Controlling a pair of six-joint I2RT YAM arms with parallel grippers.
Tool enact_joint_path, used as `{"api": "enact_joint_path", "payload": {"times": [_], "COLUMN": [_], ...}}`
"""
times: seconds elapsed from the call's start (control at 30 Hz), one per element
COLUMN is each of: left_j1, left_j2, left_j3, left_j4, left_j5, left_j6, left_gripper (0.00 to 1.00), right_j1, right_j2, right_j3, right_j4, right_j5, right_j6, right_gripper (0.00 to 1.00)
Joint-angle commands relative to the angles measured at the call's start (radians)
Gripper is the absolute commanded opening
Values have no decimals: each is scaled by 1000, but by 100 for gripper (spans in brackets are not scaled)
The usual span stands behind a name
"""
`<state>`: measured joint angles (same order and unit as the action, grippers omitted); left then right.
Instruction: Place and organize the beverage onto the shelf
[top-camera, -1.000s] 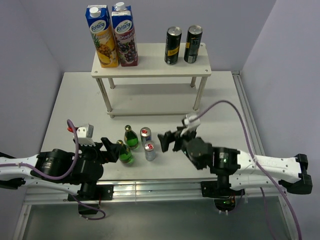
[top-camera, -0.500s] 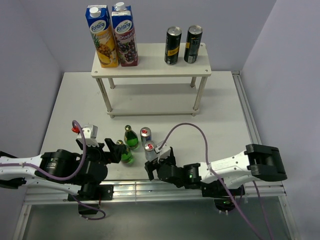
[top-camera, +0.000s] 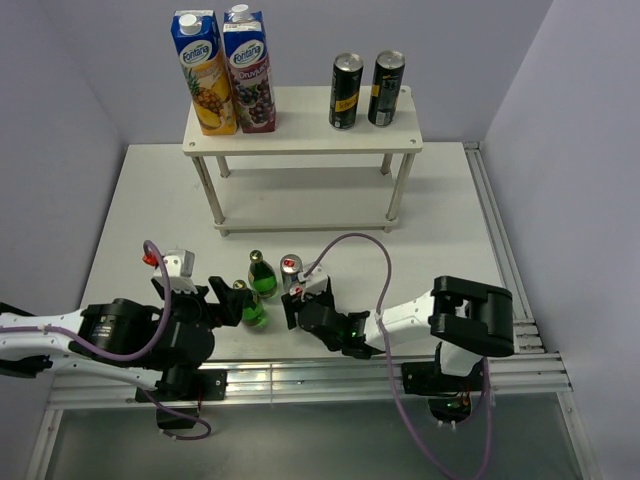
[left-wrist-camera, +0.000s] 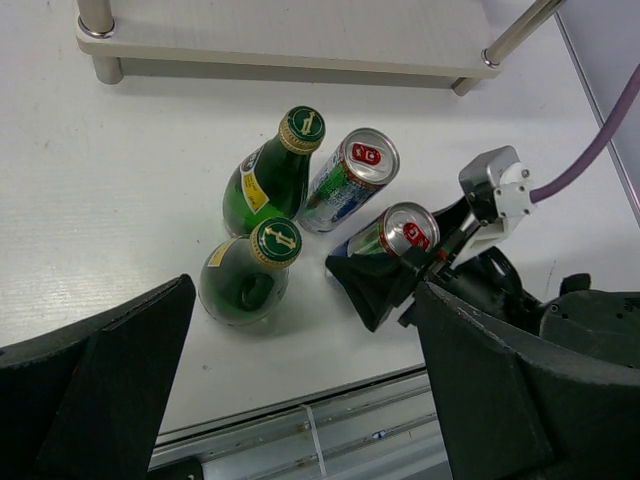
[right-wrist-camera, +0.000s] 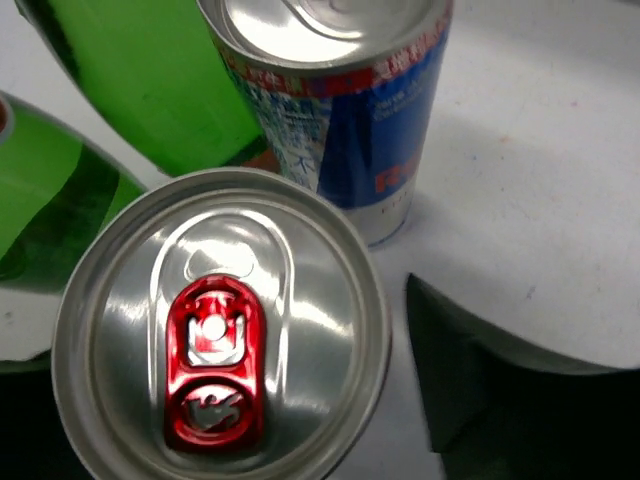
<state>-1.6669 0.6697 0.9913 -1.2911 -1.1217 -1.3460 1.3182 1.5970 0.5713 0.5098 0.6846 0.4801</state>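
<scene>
**DESK:** What am I looking at?

**OPERATOR:** My table (top-camera: 450, 210), with the shelf (top-camera: 300, 142) at its far end. On the shelf's top board are two cartons (top-camera: 205, 75) at the left and the two dark cans (top-camera: 346, 92) at the right. In front of the shelf, well clear of its legs, the two bottles (top-camera: 262, 276) and two slim cans (left-wrist-camera: 350, 180) stand upright in one tight cluster.

**DESK:** What moved in the last second?

**OPERATOR:** My right arm. A second ago it reached in from the right, level with the cluster. Now it has folded back, and the right gripper (top-camera: 299, 305) sits over the slim can (right-wrist-camera: 220, 335) farthest from the shelf. Its jaws straddle that can, spread apart, with bare table showing between rim and finger, so nothing is held. The left gripper (top-camera: 222, 298) gapes wide and empty beside the bottle farthest from the shelf, and has barely shifted.

**DESK:** Meaning?

**OPERATOR:** Four of eight are shelved. I judge this can goes next: close, lift straight, and mind the neighbours crowding it.
</scene>
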Motion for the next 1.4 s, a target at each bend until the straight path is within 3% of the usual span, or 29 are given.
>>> {"api": "enact_joint_path", "payload": {"times": [0.0,0.03,0.07,0.1,0.13,0.43,0.53,0.7,1.03,1.37], "left_j1": [-7,-8,-8,-7,-8,-10,-10,-11,-13,-16], "left_j2": [-16,-24,-28,-35,-45,-68,-38,-12,-84,-59], "left_j3": [-2,0,0,-2,-2,-8,-2,-2,-3,-2], "left_j4": [7,7,10,12,13,27,13,9,15,16], "left_j5": [-4,-3,-3,-1,-1,0,-3,-3,2,0], "left_j6": [18,19,19,21,22,36,22,21,25,25], "left_gripper": [99,99,99,99,99,99,99,99,99,99], "right_j1": [-16,-17,-19,-17,-17,-20,-98,-313,-594,-712], "right_j2": [41,44,44,41,37,-296,-377,-365,-117,35], "right_j3": [47,47,47,48,55,62,133,237,443,515], "right_j4": [121,121,119,107,83,-397,-551,-513,-427,-333], "right_j5": [50,55,56,58,70,317,271,168,52,62], "right_j6": [-31,-29,-34,-32,-23,170,157,46,-23,-54], "right_gripper": [71,55,47,10,1,0,0,0,0,0]}}
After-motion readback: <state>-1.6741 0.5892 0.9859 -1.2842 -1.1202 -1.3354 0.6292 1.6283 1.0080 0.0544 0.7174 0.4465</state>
